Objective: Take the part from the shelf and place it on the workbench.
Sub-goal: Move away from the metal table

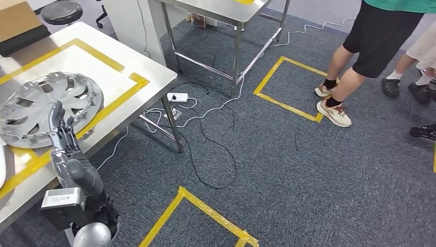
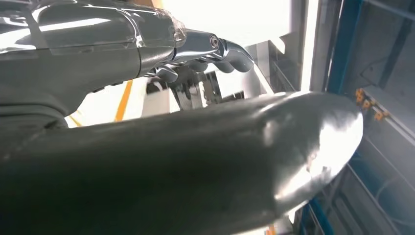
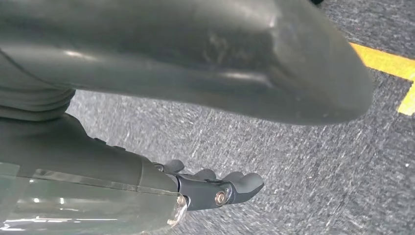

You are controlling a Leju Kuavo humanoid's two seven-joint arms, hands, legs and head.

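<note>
The part, a silver hubcap (image 1: 41, 103), lies flat on the steel workbench (image 1: 103, 46) inside a yellow tape outline, at the left of the head view. My left hand (image 1: 61, 131) reaches up from below with its fingers straight at the hubcap's near rim, and I see nothing gripped. In the left wrist view the left hand (image 2: 161, 73) shows its fingers (image 2: 215, 49) stretched out apart from the thumb. My right hand (image 3: 147, 181) hangs over the grey carpet, fingers (image 3: 220, 188) loosely bent, holding nothing.
A second steel table (image 1: 226, 13) stands ahead, with a white power strip (image 1: 177, 96) and loose cables on the carpet beneath. Yellow tape squares mark the floor. People's legs (image 1: 355, 56) stand at the right. A stool (image 1: 61, 10) and a cardboard box (image 1: 18, 18) sit behind the workbench.
</note>
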